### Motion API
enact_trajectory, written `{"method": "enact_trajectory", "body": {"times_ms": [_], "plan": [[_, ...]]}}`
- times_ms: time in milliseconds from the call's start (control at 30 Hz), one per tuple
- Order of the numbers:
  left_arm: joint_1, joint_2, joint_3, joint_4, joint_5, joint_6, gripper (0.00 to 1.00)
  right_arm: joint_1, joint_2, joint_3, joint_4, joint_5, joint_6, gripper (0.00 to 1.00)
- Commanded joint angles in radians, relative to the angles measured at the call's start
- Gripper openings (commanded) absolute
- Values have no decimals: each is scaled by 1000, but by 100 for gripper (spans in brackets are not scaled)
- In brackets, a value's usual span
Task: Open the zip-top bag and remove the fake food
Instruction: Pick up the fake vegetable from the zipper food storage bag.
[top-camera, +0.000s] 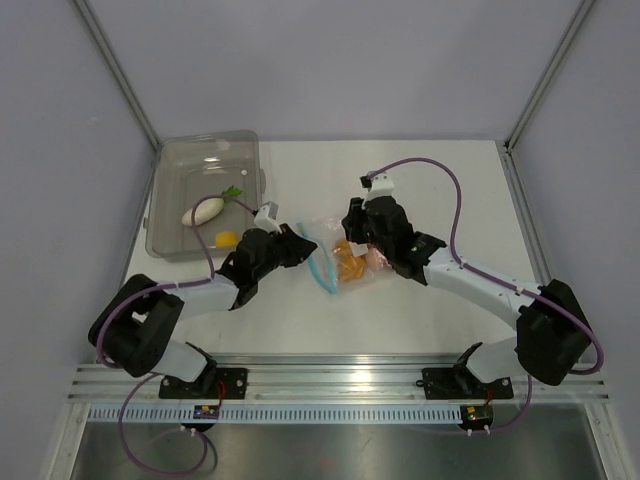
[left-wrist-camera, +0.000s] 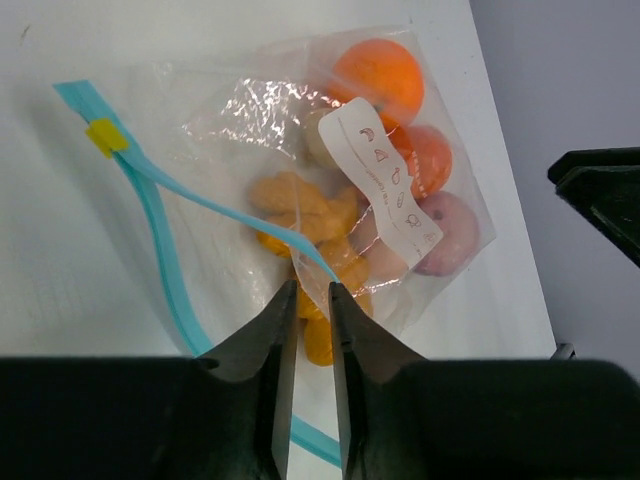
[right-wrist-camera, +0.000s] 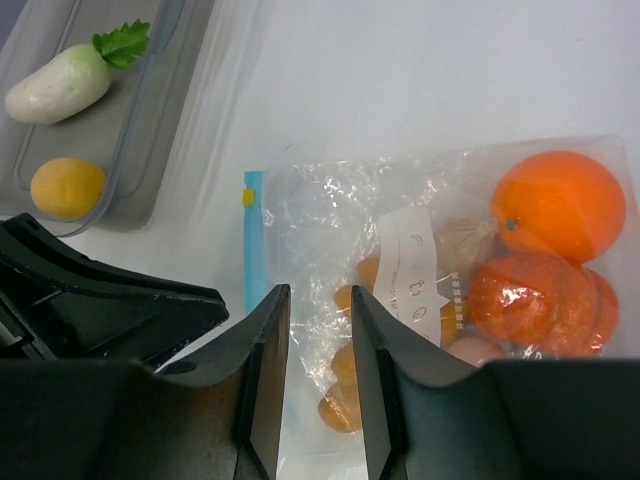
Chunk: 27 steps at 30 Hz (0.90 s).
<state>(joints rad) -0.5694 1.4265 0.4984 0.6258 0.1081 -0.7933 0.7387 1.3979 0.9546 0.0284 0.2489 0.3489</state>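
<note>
The bag (left-wrist-camera: 250, 130) lies at the middle of the surface (top-camera: 430, 170), between my two arms, with its blue zip strip (left-wrist-camera: 165, 250) on the 9 o'clock side in the overhead view and the toy food (left-wrist-camera: 380, 75) bunched toward the closed end at 3 o'clock. My left jaws (left-wrist-camera: 313, 290) are drawn narrow, and one lip of the strip runs taut from the yellow slider (left-wrist-camera: 105, 137) straight in between their tips, while the other lip curves away flat on the surface. I judge that I am closing on that upper lip so the mouth can be spread. My right jaws (right-wrist-camera: 320, 300) sit over the clear film just inside the strip with a small gap between them. Crinkled plastic shows in that gap, but I cannot tell whether I grip it or only hover, though from there they could take the lower wall and pull against my left. Most of the toy food is inside the bag: orange balls, a pinkish one and smaller orange-yellow pieces. The grey tray (top-camera: 245, 150), at 10 o'clock from the bag, holds a white radish (right-wrist-camera: 60, 85) and a yellow piece (right-wrist-camera: 67, 187), so I take it as the drop-off place. A white sticker (left-wrist-camera: 385, 175) on the bag carries a row of small red food pictures, and the tiny print beside them is too small to read. I see no brand.
</note>
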Motion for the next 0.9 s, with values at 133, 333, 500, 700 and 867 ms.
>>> {"method": "enact_trajectory", "body": {"times_ms": [133, 333, 500, 700, 867], "plan": [[-3, 71, 11, -5, -51, -44, 5, -47, -5, 10, 15, 46, -16, 38], [-3, 98, 5, 12, -42, -79, 0, -102, 29, 15, 13, 16, -2, 38], [-3, 167, 34, 31, 14, -103, 0, -194, 47, 6, 10, -73, 48, 37], [-3, 301, 81, 124, 131, -161, 0, -288, 35, -28, 39, -154, 91, 37], [-3, 357, 100, 198, 174, -188, 0, -329, 61, -27, 41, -178, 114, 36]]}}
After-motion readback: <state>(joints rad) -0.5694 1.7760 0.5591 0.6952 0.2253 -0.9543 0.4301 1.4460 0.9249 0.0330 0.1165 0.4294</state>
